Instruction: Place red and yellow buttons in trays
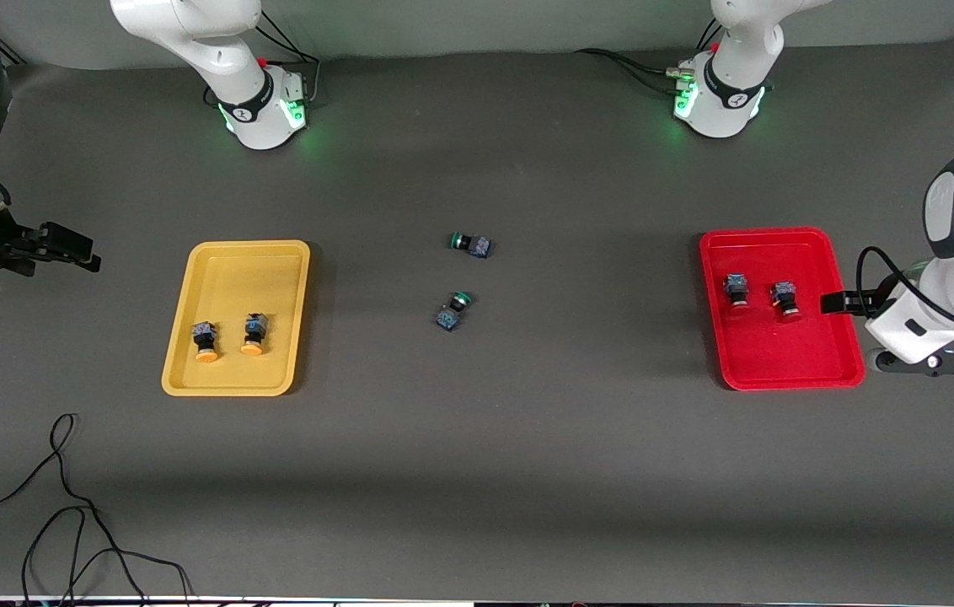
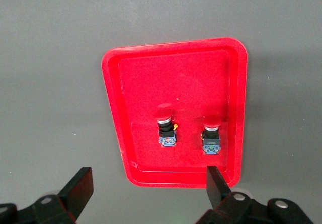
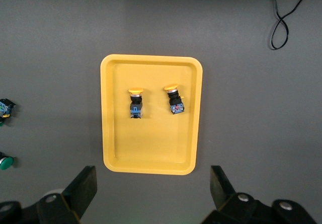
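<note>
The yellow tray (image 1: 245, 270) lies toward the right arm's end of the table and holds two yellow buttons (image 1: 206, 341) (image 1: 254, 334). They also show in the right wrist view (image 3: 136, 103) (image 3: 174, 100) on the yellow tray (image 3: 151, 143). The red tray (image 1: 768, 249) lies toward the left arm's end and holds two red buttons (image 1: 736, 290) (image 1: 786, 300). These show in the left wrist view (image 2: 166, 131) (image 2: 211, 136) on the red tray (image 2: 171, 78). My left gripper (image 1: 831, 302) (image 2: 148, 189) is open and empty over the red tray's outer rim. My right gripper (image 1: 89, 253) (image 3: 153, 186) is open and empty over the table beside the yellow tray.
Two green-capped switches (image 1: 470, 244) (image 1: 453, 310) lie on the dark table between the trays. A black cable (image 1: 64, 506) snakes over the table nearer to the front camera than the yellow tray.
</note>
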{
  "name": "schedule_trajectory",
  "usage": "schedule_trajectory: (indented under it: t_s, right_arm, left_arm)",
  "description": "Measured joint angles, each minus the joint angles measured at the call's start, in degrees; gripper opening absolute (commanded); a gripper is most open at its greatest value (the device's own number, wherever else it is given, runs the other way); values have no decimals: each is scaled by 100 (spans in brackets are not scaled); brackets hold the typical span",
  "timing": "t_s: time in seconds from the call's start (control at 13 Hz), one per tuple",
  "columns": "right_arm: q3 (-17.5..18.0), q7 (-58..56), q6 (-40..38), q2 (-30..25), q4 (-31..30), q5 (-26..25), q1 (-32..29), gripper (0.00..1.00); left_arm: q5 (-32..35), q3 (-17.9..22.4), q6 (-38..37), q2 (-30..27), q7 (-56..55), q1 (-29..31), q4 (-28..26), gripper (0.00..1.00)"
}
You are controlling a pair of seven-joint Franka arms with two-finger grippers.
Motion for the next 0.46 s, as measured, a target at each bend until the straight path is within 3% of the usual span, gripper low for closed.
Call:
schedule_trajectory:
  t_s: [0.46]
  right_arm:
    - [0,7,-223,1,28,-3,0,100]
  left_arm:
    - [-10,58,-57,-76,415,227,10,100]
